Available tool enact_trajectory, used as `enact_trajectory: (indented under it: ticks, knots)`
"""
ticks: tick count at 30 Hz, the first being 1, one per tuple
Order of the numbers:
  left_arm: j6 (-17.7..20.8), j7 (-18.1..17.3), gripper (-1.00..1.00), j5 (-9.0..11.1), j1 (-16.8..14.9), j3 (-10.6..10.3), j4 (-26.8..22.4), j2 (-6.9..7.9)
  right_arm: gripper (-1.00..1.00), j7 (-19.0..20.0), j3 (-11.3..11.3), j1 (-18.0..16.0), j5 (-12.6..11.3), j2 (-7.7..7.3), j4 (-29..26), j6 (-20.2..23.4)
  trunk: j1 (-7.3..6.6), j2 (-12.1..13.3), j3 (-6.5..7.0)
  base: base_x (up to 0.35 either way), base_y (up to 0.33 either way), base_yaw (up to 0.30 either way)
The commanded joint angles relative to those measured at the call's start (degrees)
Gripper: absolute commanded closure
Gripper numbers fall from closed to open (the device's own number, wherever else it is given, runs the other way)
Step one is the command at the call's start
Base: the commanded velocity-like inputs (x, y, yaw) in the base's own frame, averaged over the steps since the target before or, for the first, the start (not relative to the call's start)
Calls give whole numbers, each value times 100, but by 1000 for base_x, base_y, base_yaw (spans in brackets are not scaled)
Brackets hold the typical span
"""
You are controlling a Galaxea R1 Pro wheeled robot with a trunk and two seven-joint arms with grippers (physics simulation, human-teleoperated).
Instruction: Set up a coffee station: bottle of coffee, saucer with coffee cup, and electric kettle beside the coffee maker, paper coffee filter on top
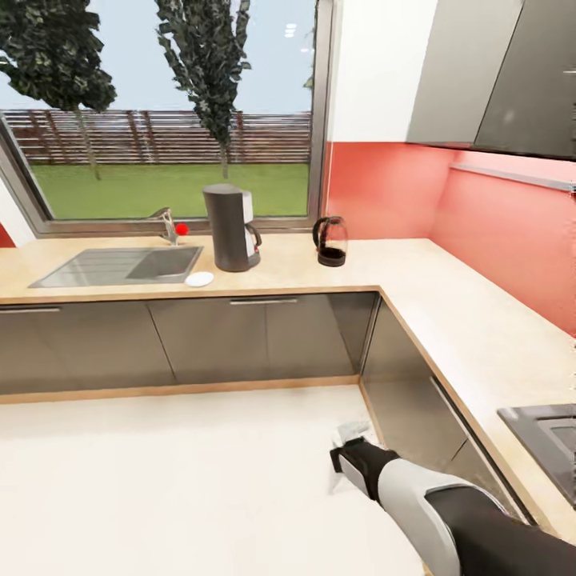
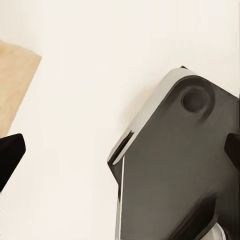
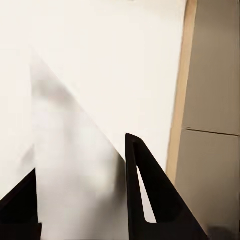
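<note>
Pinching paper coffee filter (image 3: 75,165), right gripper (image 3: 82,200)

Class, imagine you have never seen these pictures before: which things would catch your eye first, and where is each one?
The tall dark coffee maker stands on the kitchen countertop before the window, right of the steel sink, with a small white saucer near its base. Further right, the glass electric kettle stands against the red wall. Low in the head view, the right gripper holds a thin white paper coffee filter above the pale floor.
</note>
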Motion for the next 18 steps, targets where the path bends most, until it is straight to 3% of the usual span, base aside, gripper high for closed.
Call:
enact_trajectory:
  ticks: [1,3,5,13,18]
  knots:
    - [1,-25,-100,-10,3,48,-16,1,100,-12,50,62,152,5,12,-65,2,-12,0,-185,228,-110]
    - [3,-48,-100,46,3,49,-31,11,100,-11,46,274,504,5,17,-372,2,-12,17,-195,248,-110]
    - [-1,-59,-100,95,3,51,-47,16,100,-11,45,480,694,5,21,-720,2,-12,35,-159,204,-110]
    - [-1,-21,-100,256,3,55,-454,17,100,-16,46,1053,839,5,23,-1225,2,-12,105,-33,42,-110]
    - [31,44,-100,322,3,62,-868,-58,100,-20,45,1126,819,5,22,-1579,2,-12,149,-1,1,-114]
